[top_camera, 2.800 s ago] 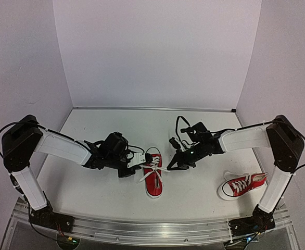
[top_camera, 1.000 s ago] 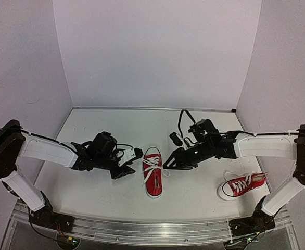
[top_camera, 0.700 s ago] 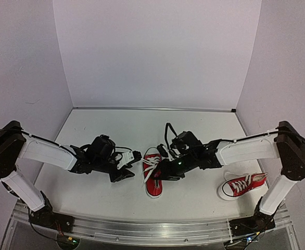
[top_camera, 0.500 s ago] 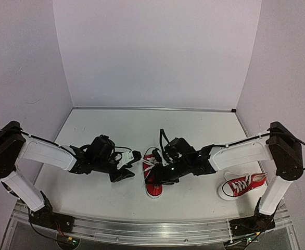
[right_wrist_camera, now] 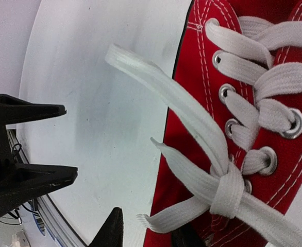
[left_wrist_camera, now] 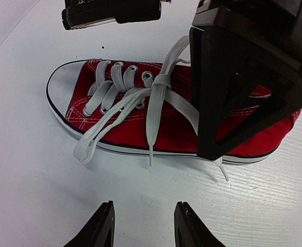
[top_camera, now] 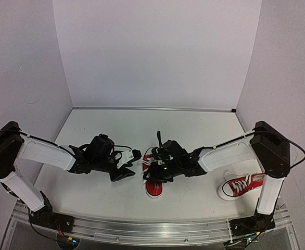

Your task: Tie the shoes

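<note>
One red shoe (top_camera: 153, 187) lies mid-table with its toe toward the far side, and its white laces are crossed in a single knot (left_wrist_camera: 161, 81). A loose loop (left_wrist_camera: 87, 148) and the lace ends trail off its side. My right gripper (top_camera: 151, 167) hovers low over this shoe. It is open, with a frayed lace end (right_wrist_camera: 169, 218) lying between its fingertips (right_wrist_camera: 113, 229). My left gripper (top_camera: 132, 164) is open and empty on the table just left of the shoe, pointing at it (left_wrist_camera: 143, 230). The second red shoe (top_camera: 242, 185) lies at the right, near the right arm's base.
The right gripper's black body (left_wrist_camera: 244, 77) covers the shoe's heel end in the left wrist view. The left gripper's fingers (right_wrist_camera: 30, 177) show at the left of the right wrist view. White walls enclose the table on three sides; a metal rail (top_camera: 152, 229) runs along the near edge.
My right gripper has moved left from beside the middle shoe to over its laces. My left gripper drew back a little from the shoe, then stayed put.
</note>
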`<move>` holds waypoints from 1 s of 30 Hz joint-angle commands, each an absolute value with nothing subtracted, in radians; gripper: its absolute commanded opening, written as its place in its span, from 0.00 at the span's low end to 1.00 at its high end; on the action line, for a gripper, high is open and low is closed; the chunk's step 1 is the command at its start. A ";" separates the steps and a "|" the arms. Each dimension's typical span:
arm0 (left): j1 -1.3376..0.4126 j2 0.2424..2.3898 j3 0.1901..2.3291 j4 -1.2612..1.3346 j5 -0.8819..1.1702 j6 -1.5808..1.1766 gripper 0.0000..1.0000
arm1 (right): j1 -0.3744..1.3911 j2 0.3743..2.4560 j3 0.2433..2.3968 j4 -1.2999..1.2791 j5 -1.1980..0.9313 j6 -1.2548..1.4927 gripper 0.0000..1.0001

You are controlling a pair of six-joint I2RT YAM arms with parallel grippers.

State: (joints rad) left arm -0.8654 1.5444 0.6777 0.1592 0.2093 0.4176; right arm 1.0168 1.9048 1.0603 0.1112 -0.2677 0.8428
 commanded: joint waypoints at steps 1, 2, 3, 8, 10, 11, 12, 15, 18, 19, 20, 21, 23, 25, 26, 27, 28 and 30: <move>-0.868 1.557 0.691 0.197 0.233 0.425 0.41 | 1.018 1.886 1.063 0.082 -0.208 0.836 0.19; -0.868 1.562 0.693 0.199 0.233 0.427 0.41 | 1.017 1.873 1.065 0.063 -0.202 0.830 0.16; -0.868 1.567 0.695 0.200 0.234 0.429 0.41 | 1.017 1.861 1.068 0.045 -0.196 0.823 0.14; -0.868 1.599 0.707 0.223 0.256 0.435 0.40 | 1.015 1.793 1.089 -0.048 -0.166 0.784 0.06; -0.868 1.616 0.714 0.240 0.271 0.436 0.39 | 1.012 1.776 1.096 -0.078 -0.161 0.768 0.02; -0.868 1.628 0.718 0.248 0.278 0.438 0.39 | 1.007 1.768 1.097 -0.094 -0.160 0.763 0.01; -0.867 1.639 0.724 0.253 0.285 0.438 0.38 | 1.004 1.763 1.095 -0.102 -0.160 0.760 0.00; -0.868 1.664 0.745 0.266 0.295 0.437 0.37 | 0.996 1.751 1.088 -0.120 -0.169 0.752 0.00; -0.871 1.689 0.761 0.294 0.319 0.424 0.36 | 0.989 1.742 1.086 -0.140 -0.175 0.740 0.02; -0.872 1.697 0.764 0.308 0.323 0.419 0.36 | 0.987 1.739 1.087 -0.148 -0.176 0.735 0.02; -0.875 1.704 0.768 0.320 0.323 0.413 0.36 | 0.982 1.737 1.087 -0.155 -0.176 0.730 0.03; -0.878 1.714 0.772 0.332 0.322 0.409 0.36 | 0.979 1.735 1.088 -0.161 -0.177 0.724 0.03; -0.887 1.739 0.783 0.349 0.313 0.403 0.36 | 0.971 1.733 1.091 -0.173 -0.180 0.715 0.03; -0.898 1.762 0.804 0.351 0.307 0.403 0.37 | 0.965 1.733 1.093 -0.182 -0.185 0.706 0.03; -0.905 1.772 0.812 0.352 0.302 0.403 0.37 | 0.962 1.733 1.096 -0.187 -0.186 0.698 0.03; -0.912 1.785 0.818 0.353 0.293 0.402 0.38 | 0.960 1.733 1.100 -0.192 -0.187 0.692 0.03; -0.918 1.797 0.824 0.357 0.287 0.400 0.38 | 0.957 1.734 1.103 -0.196 -0.189 0.687 0.03; -0.923 1.809 0.830 0.363 0.278 0.394 0.36 | 0.953 1.736 1.107 -0.203 -0.194 0.678 0.03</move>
State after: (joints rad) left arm -0.9055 1.7781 0.7846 0.3100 0.2884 0.4128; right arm 0.9666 1.7724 1.0695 -0.1569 -0.1998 0.7154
